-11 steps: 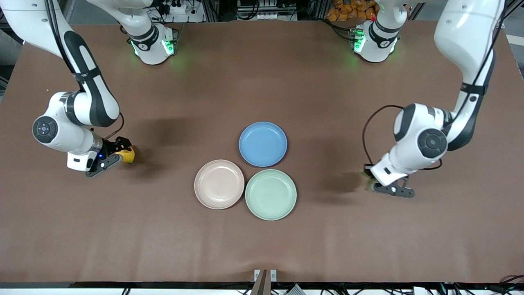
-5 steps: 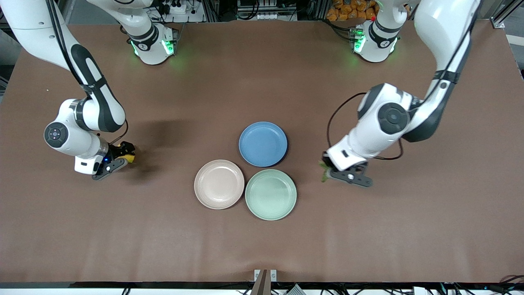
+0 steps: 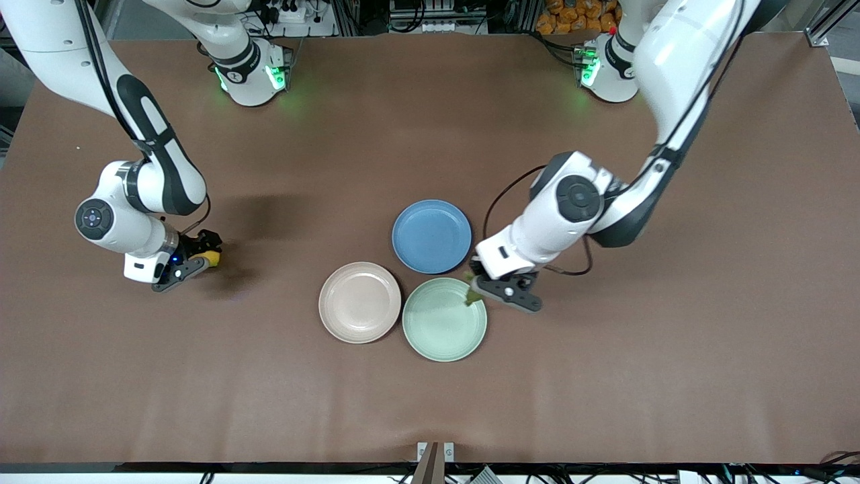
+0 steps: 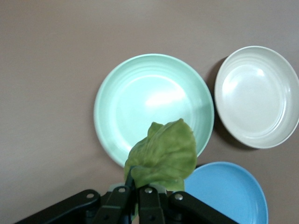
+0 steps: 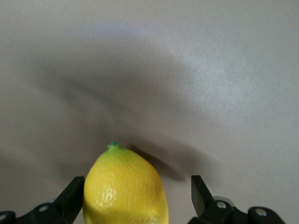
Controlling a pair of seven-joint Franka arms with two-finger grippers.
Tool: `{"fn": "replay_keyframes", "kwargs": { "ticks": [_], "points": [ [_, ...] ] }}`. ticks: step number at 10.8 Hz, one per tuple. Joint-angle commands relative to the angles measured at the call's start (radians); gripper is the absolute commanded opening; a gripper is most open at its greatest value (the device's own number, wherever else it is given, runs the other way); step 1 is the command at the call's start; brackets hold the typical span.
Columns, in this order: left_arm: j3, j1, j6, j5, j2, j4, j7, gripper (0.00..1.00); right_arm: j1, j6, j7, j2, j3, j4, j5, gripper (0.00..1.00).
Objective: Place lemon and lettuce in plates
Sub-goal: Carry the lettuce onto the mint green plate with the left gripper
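- The lettuce (image 4: 164, 154), a ruffled green leaf, hangs pinched in my left gripper (image 3: 481, 288) over the mint plate's (image 3: 437, 336) rim.
- The lemon (image 5: 125, 191), yellow and green-tipped, sits between my right gripper's (image 3: 199, 254) parted fingers near the right arm's end.
- The pink plate (image 3: 359, 302) and blue plate (image 3: 431, 236) hold nothing.

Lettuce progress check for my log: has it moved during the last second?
Yes. The lettuce, held by the left end effector, has travelled toward the table's middle and is now over the mint green plate's rim.

Robotics lab: two Franka arms bolted on a brown-covered surface (image 3: 376, 134), cables and aluminium framing (image 3: 349, 20) along its edge.
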State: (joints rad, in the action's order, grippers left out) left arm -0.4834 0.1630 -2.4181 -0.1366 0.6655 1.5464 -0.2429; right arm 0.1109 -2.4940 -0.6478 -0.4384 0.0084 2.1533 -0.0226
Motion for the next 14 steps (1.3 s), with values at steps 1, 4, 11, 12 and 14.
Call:
{"fn": "replay_keyframes", "kwargs": {
  "ticks": [1,4,11,12,14],
  "points": [
    [0.102,0.125,-0.163,0.000,0.104,-0.042,0.005,0.00,0.038,-0.037,-0.027,0.007,0.018,0.045,-0.020,1.00],
    [0.253,0.266,-0.243,0.002,0.157,-0.063,0.014,0.50,0.039,-0.057,-0.027,0.003,0.018,0.060,-0.020,1.00],
    [0.246,0.178,-0.141,0.002,0.016,-0.063,0.013,1.00,0.039,-0.063,-0.023,-0.008,0.018,0.062,-0.017,0.85],
    [0.246,0.168,-0.080,0.011,-0.024,-0.063,0.013,1.00,0.039,-0.063,-0.023,-0.010,0.019,0.062,-0.017,0.78],
    [0.244,0.112,0.076,0.014,-0.107,-0.065,0.014,1.00,0.035,-0.059,-0.015,-0.010,0.019,0.060,-0.016,0.67]
  ]
}}
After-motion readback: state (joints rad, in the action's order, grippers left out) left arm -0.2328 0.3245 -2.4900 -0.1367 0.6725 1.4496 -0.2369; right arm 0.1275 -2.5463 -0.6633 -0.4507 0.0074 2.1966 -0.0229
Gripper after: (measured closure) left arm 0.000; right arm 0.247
